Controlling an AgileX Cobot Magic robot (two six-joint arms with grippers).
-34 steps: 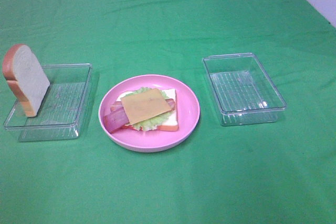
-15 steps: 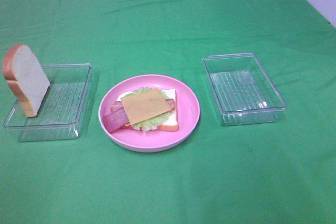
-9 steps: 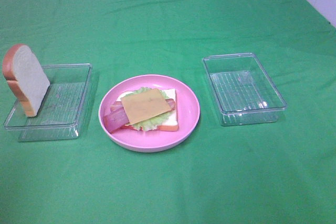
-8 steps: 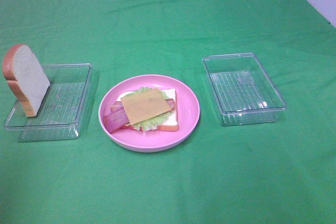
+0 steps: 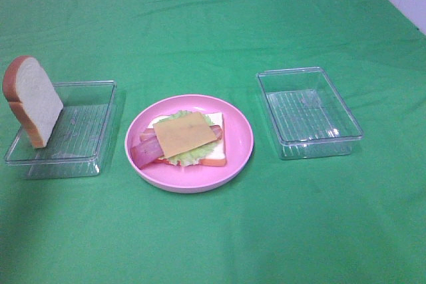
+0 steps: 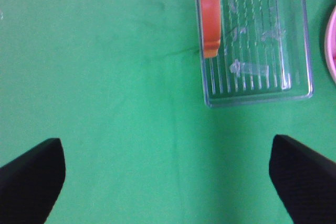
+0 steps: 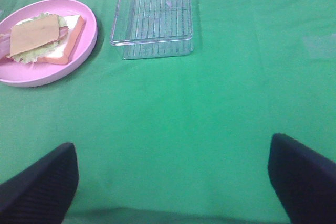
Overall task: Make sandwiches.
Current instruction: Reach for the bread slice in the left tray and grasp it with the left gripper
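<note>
An open sandwich (image 5: 184, 136) lies on a pink plate (image 5: 239, 157): a white bread slice, green lettuce, reddish bacon and a yellow cheese slice on top. It also shows in the right wrist view (image 7: 37, 36). A second bread slice (image 5: 33, 101) stands on edge at the left end of a clear tray (image 5: 86, 131); the left wrist view shows its orange crust (image 6: 209, 14). My left gripper (image 6: 168, 182) and right gripper (image 7: 168, 182) are open and empty, above bare cloth. Neither gripper shows in the exterior view.
An empty clear tray (image 5: 309, 111) stands right of the plate and shows in the right wrist view (image 7: 157, 17). A green cloth (image 5: 213, 24) covers the table. A pale wall shows at the far right corner.
</note>
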